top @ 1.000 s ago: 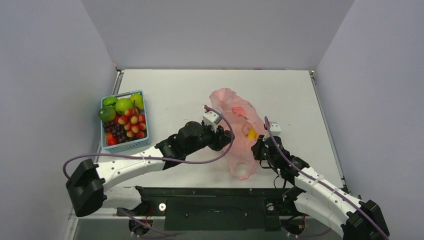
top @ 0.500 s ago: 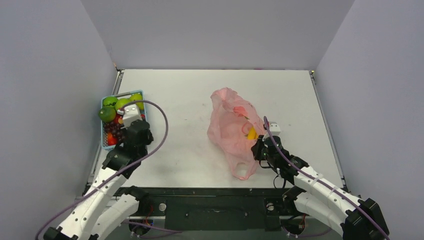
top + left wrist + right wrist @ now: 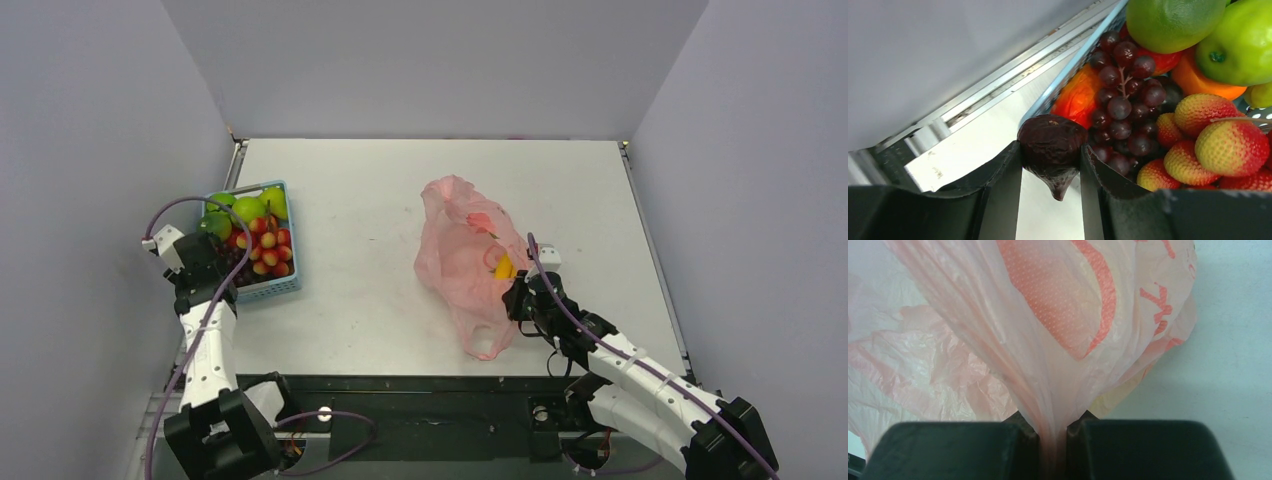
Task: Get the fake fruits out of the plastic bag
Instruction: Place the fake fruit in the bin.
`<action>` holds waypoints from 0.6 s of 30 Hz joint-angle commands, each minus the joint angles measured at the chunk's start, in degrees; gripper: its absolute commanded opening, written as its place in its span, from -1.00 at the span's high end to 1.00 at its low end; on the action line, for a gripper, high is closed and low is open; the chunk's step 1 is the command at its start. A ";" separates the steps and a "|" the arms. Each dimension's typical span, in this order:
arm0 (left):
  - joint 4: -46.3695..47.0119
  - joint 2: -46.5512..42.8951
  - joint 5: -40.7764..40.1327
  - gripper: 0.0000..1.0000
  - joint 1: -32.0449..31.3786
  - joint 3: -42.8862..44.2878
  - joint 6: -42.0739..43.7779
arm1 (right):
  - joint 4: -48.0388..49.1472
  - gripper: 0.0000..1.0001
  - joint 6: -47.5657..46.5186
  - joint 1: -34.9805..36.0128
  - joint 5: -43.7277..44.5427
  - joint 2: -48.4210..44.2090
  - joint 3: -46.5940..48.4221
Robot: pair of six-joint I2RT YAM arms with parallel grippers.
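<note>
Transfer of one fruit is judged to be the step in hand. A dark maroon fig-shaped fruit [image 3: 1052, 140] is gripped on both sides by the left pincer [image 3: 1050, 165], its pointed end hanging down between the fingers. In the left wrist view this fruit is seen at the outer rim of the light-blue basket [image 3: 268, 291], partly over the heap and partly over the bare strip of bench [image 3: 370, 200] beside it. Already lodged in the basket are dark grapes [image 3: 1125, 95], a red-yellow cluster [image 3: 1218, 140] and green apples [image 3: 1173, 20]. The pink plastic bag [image 3: 460, 260] lies on the bench, well apart from the basket, with a gathered fold of its film pinched tight in the right pincer [image 3: 1052, 432]. A yellow fruit [image 3: 503, 267] is seen through the film, so the task is assessed as unfinished. For the next move, the fig should be brought further inward over the heap before the left pincer is spread, since a release at the rim could send it off the basket's outer side. The hold on the bag should be kept so that its mouth can be reached afterwards.
</note>
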 commanded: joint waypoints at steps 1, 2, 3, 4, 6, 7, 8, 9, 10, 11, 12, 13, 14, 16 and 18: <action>11.56 4.96 4.22 0.94 0.85 -0.33 -1.22 | 2.51 1.00 0.04 -0.25 0.43 -0.83 0.11; 12.27 6.62 4.21 0.93 0.85 -0.26 -1.35 | 2.51 1.00 0.06 -0.27 0.46 -0.88 0.10; 13.48 7.39 3.85 0.93 0.90 -0.10 -1.49 | 2.51 1.00 0.08 -0.29 0.47 -0.97 0.04; 13.93 9.05 3.58 0.92 0.87 0.07 -1.62 | 2.51 1.00 0.00 -0.27 0.41 -0.99 0.07; 15.14 11.23 3.04 0.92 0.90 0.86 -1.38 | 2.65 1.00 -0.04 -0.29 0.26 -1.03 -0.02; 15.63 12.47 2.54 0.92 0.87 1.28 -1.37 | 2.67 1.00 -0.01 -0.29 0.18 -1.12 -0.06; 15.60 13.09 2.40 0.92 0.86 1.59 -1.44 | 2.66 1.00 0.00 -0.27 0.15 -1.15 -0.07; 15.43 14.23 2.30 0.92 0.88 2.27 -1.45 | 2.68 1.00 -0.02 -0.28 0.00 -1.22 -0.12; 15.08 14.67 1.84 0.92 0.91 2.66 -1.39 | 2.68 1.00 -0.05 -0.23 -0.07 -1.25 -0.15; 14.91 15.33 1.34 0.92 0.91 2.68 -1.42 | 2.75 1.00 -0.10 -0.13 -0.19 -1.09 -0.07; 14.82 15.57 0.14 0.92 0.89 2.52 -1.82 | 2.81 1.00 -0.09 0.03 -0.34 -0.65 0.01; 15.00 15.69 -0.34 0.89 0.86 2.31 -1.86 | 2.83 1.00 -0.13 0.18 -0.52 -0.22 0.19; 15.70 15.71 -0.74 0.86 0.86 1.70 -1.95 | 2.84 1.00 -0.15 0.61 -0.64 0.82 0.47; 17.04 15.83 -0.48 0.69 0.86 0.91 -1.58 | 2.90 1.00 -0.24 1.09 -0.82 2.45 1.06; 17.64 15.94 -0.73 0.36 0.86 0.69 -1.10 | 2.89 1.00 -0.33 1.28 -0.84 3.43 1.56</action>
